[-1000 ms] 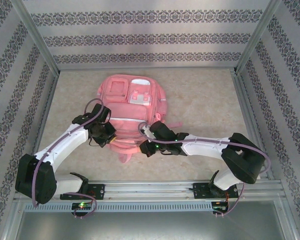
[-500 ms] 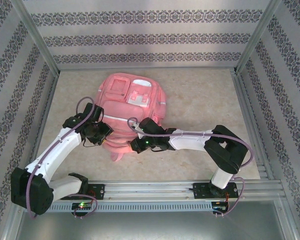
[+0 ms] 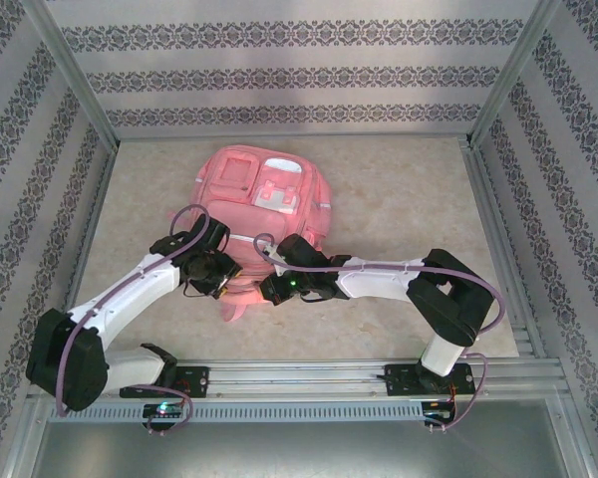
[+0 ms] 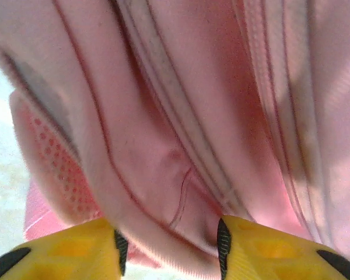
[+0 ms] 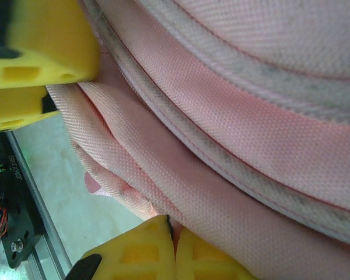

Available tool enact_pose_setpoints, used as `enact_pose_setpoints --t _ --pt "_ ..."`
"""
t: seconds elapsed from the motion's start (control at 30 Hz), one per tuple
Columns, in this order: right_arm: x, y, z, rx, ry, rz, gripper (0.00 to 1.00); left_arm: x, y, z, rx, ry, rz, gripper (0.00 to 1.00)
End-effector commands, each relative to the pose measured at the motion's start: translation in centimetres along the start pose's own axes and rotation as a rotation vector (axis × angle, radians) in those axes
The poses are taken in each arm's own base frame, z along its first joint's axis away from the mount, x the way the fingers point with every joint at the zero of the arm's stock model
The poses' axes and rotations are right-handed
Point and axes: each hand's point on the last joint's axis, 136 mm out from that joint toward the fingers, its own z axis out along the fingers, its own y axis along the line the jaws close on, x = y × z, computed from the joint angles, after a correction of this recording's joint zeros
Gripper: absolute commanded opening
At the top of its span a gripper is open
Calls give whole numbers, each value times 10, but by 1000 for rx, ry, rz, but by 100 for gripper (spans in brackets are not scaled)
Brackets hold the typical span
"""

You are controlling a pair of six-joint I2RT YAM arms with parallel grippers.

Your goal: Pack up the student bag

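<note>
The student bag [image 3: 264, 194], a large pink backpack, lies flat in the middle of the table with its front pockets up. At its near left edge my left gripper [image 3: 219, 275] is open. In the left wrist view a fold of the pink bag fabric [image 4: 181, 134] lies between the yellow fingers [image 4: 58, 251] of that gripper [image 4: 169, 239]. My right gripper [image 3: 275, 290] is at the bag's near edge, just right of the left one. In the right wrist view this gripper [image 5: 175, 230] is shut, pinching a thin edge of the bag's woven fabric [image 5: 221, 169].
Patterned walls and metal rails [image 3: 359, 376] enclose the table. Pale tabletop [image 3: 399, 199] lies open to the right of the bag, and a narrower strip [image 3: 140, 199] to its left. The left gripper's yellow fingers [image 5: 35, 52] sit close to my right gripper.
My left gripper has opened and shifted slightly right along the bag's near edge. The right arm swung left with the bag's edge, then held still.
</note>
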Motion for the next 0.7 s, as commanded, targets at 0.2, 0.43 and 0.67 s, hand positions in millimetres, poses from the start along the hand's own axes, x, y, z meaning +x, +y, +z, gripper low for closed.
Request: enact_pose_setpoints --t 0.2,0.43,0.67 --pt "11 -9 -14 43 -16 -19 0 -25 7 3 5 -65 -18 26" --pt "23 -21 -21 75 -16 -17 0 -30 19 -2 10 -72 -32 9" --pt "24 -27 -22 90 -15 -11 0 -36 28 -10 -13 -81 -4 1"
